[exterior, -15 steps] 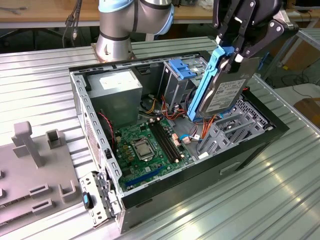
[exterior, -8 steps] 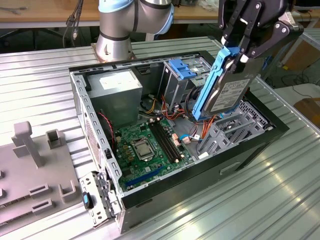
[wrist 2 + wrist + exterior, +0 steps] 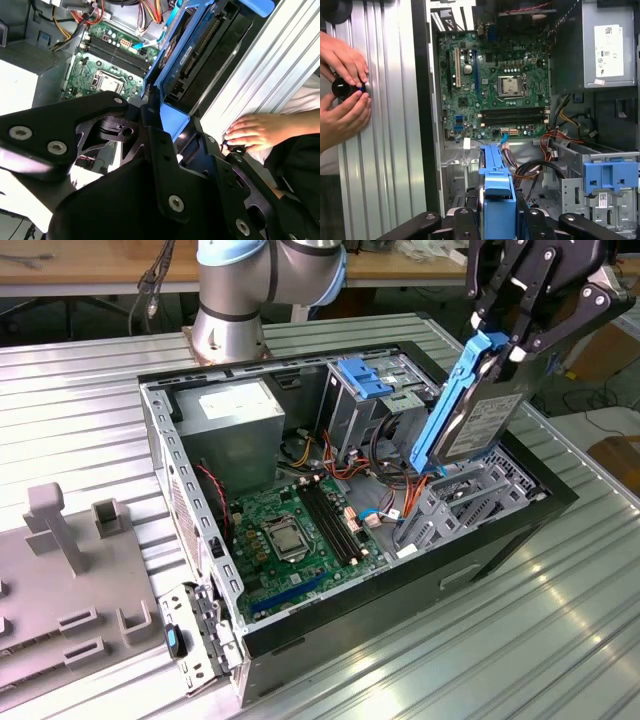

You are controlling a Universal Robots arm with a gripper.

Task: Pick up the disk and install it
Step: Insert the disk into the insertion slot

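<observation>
Exterior view: the gripper (image 3: pixel 508 340) is clamped narrow on the top end of the disk (image 3: pixel 478 420). The disk hangs tilted, label outward, over the grey drive cage (image 3: pixel 470 495) at the end of the open computer case (image 3: pixel 400 585) on the exterior view's right; whether its lower tip touches the cage, I cannot tell. First wrist view: the motherboard (image 3: pixel 490 90) lies beyond the disk's blue rail (image 3: pixel 497 185), and a person's hands (image 3: pixel 345 112) pinch a black knob (image 3: pixel 342 88) on the ribbed table (image 3: pixel 385 150) beside the case.
</observation>
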